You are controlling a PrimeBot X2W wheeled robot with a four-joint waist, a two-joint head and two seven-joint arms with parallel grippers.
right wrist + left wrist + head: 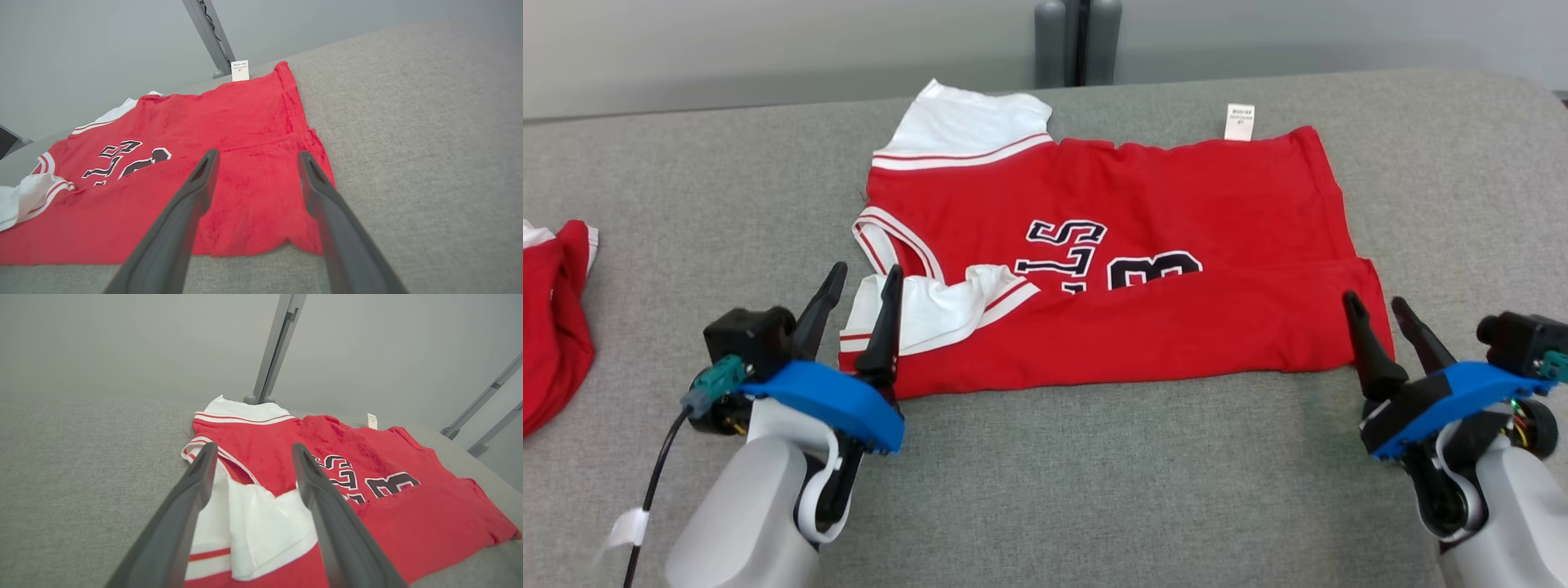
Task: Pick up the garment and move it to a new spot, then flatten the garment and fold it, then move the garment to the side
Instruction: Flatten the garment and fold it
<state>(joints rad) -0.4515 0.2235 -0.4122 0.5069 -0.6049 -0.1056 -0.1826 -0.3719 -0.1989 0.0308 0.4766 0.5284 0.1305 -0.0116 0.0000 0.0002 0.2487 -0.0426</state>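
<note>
A red jersey (1111,196) with white sleeves lies spread sideways at the middle of a grey padded table (1094,490). Its near edge is folded up over the lower part of the black-and-white lettering (1094,255). Neck and sleeves point left, the hem right, and a white tag (1239,121) sticks out from the far edge. The left gripper (866,273) stands at the jersey's near left corner, its fingers spread wide over the crumpled near sleeve (931,310) and holding nothing. The right gripper (1374,300) stands at the near right corner, its fingers likewise wide apart and empty, over the folded red flap. From these angles it is unclear whether either gripper's fingertips touch the cloth. A second red garment (551,327) lies bunched at the table's left edge, well apart from the jersey. A grey post (1078,41) rises behind the table's far side.
</note>
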